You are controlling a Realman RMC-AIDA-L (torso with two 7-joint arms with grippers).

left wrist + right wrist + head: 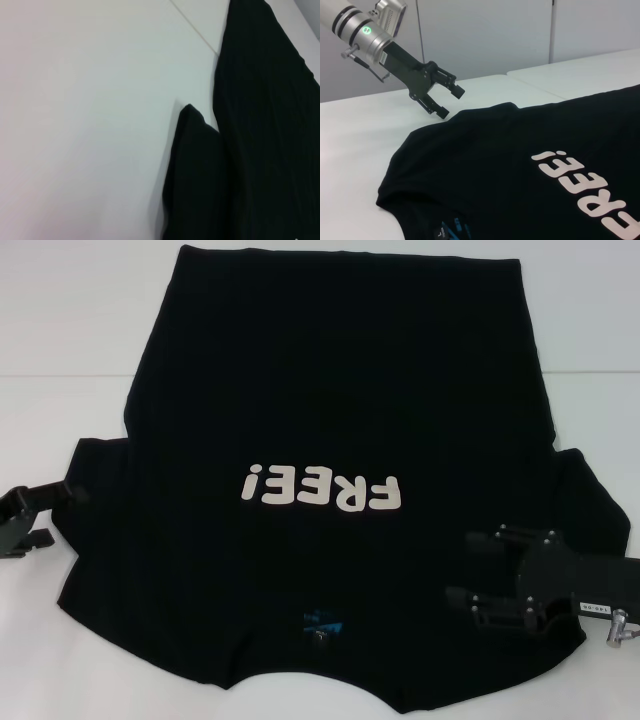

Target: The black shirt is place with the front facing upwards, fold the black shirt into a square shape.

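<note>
The black shirt [330, 400] lies flat on the white table, front up. Its white "FREE!" lettering [322, 488] reads upside down from the head view, and the blue neck label [322, 622] is near the front edge. My left gripper [62, 516] is open, just off the tip of the shirt's left sleeve [195, 165]. The right wrist view shows this left gripper [449, 100] hovering a little above the table, with nothing between its fingers. My right gripper [460, 565] is open above the shirt's right shoulder and sleeve area, holding nothing.
The white table [70, 350] runs to both sides of the shirt and behind it, with a seam line [195, 30] between panels. A pale wall [495, 35] stands behind the table in the right wrist view.
</note>
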